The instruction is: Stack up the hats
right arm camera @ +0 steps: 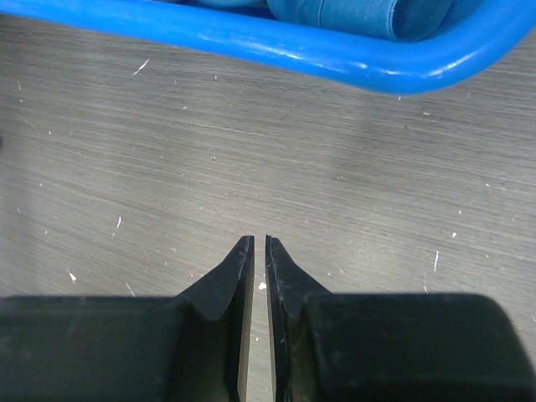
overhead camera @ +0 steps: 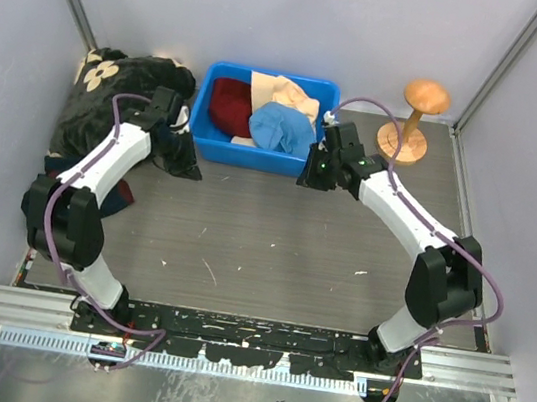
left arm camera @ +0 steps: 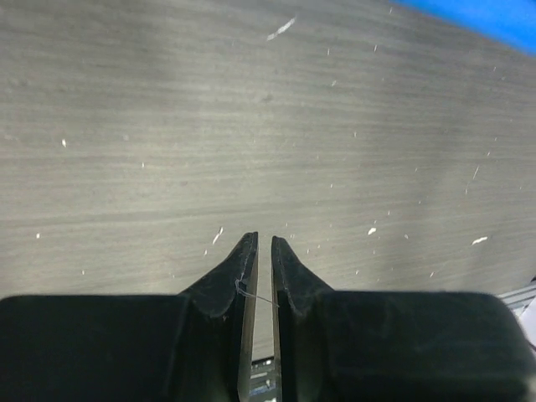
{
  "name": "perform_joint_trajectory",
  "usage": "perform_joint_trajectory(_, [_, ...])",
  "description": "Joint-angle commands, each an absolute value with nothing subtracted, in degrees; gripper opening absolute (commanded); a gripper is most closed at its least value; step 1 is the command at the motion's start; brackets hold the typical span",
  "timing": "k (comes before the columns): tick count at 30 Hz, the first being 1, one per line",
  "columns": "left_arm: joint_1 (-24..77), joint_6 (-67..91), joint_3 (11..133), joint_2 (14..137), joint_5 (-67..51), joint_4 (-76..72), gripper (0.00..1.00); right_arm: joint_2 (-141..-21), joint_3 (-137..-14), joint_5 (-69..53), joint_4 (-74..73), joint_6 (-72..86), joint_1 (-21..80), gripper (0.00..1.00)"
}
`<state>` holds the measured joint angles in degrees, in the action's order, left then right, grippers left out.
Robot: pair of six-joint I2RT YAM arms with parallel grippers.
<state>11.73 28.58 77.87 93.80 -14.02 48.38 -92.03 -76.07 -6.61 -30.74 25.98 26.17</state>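
Lying beyond right tool [right arm camera: 260,242] — blue hat [right arm camera: 360,12].

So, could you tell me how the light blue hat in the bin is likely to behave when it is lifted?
Probably floppy: the light blue hat lies crumpled and folded in the blue bin. It looks like thin fabric, so it is likely light. Lying against the cream hat, it may drag that along.

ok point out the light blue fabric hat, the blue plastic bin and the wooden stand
light blue fabric hat [overhead camera: 281,128], top external view, the middle of its fabric
blue plastic bin [overhead camera: 245,154], top external view, its near wall
wooden stand [overhead camera: 427,96], top external view, its round top
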Motion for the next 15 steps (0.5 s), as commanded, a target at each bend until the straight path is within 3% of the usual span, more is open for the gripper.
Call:
perform_joint_trajectory(1, [11.4,28.5,81.2,98.4,-12.9,41.8,0.19,-95.5,-76.4,-5.0,-25.0,26.7,26.2,0.16])
perform_joint_trajectory(15, [11.0,28.0,103.8,120.8,-10.7,38.7,0.15,-115.7,-97.9,6.3,-26.1,21.5,26.3,0.13])
